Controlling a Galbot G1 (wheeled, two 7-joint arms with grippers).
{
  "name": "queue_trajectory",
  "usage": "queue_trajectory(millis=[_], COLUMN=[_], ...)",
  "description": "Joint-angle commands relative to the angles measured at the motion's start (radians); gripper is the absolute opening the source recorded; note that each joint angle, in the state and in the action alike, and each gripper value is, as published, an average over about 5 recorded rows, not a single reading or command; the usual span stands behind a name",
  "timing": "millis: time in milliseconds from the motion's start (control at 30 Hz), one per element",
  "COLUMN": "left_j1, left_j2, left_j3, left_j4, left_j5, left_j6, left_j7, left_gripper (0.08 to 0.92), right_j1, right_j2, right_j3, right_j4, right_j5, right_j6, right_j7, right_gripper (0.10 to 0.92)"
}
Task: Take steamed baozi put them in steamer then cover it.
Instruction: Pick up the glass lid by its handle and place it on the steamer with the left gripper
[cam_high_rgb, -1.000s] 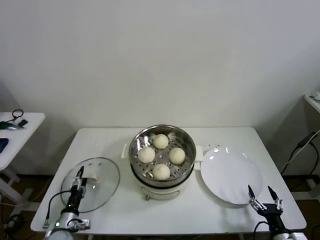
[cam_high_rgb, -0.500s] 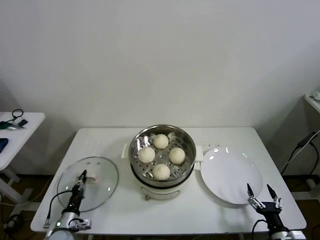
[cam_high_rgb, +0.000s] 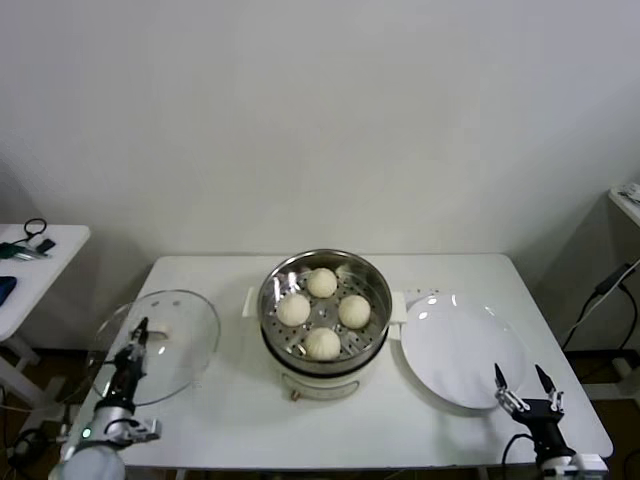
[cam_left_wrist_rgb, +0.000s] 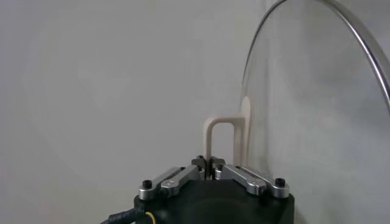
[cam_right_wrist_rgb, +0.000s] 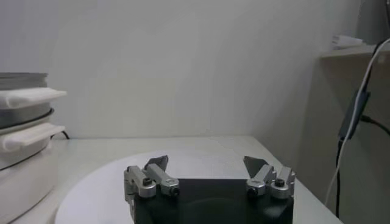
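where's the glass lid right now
In the head view the cover is lifted at the table's left edge, held by the left gripper, left of the steamer.

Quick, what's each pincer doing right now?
Left pincer: shut on the lid by its handle, lifted at the table's left edge.
Right pincer: open, holding nothing, by the white plate.

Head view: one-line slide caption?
Left gripper lifts the cover by its handle; four steamed baozi sit in the steamer; right gripper idles.
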Motion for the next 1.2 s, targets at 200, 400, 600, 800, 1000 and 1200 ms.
queue_trajectory(millis=[200, 400, 600, 800, 1000, 1200], left_j1=[0.034, -0.076, -0.241, -0.347, -0.338, -0.334], left_j2=[0.170, 0.164, 0.087, -0.048, -0.205, -0.355], left_j3=[0.013, 0.220, 0.485, 0.679, 0.762, 0.800], left_j4=[-0.443, -0.544, -0.535, -0.520, -0.462, -0.361], left_j5=[-0.272, -0.130, 0.060, 0.234, 0.386, 0.467], left_j6=[0.309, 0.430, 0.559, 0.646, 0.639, 0.622], left_j7=[0.256, 0.331, 0.427, 0.546, 0.578, 0.543], left_gripper=[0.133, 0.133, 0.133, 0.133, 0.133, 0.133], right_j1=[0.019, 0.030, 0.043, 0.050, 0.049, 0.040], right_j2=[0.002, 0.003, 0.017, 0.029, 0.034, 0.030], right_j3=[-0.023, -0.032, -0.040, -0.050, -0.052, -0.050], right_j4=[0.015, 0.004, -0.012, -0.018, -0.030, -0.034], right_j5=[-0.084, -0.096, -0.118, -0.121, -0.122, -0.119], right_j6=[-0.039, -0.032, -0.012, -0.005, 0.010, 0.021], right_j7=[0.032, 0.032, 0.033, 0.031, 0.029, 0.027], right_gripper=[0.823, 0.823, 0.823, 0.823, 0.823, 0.823])
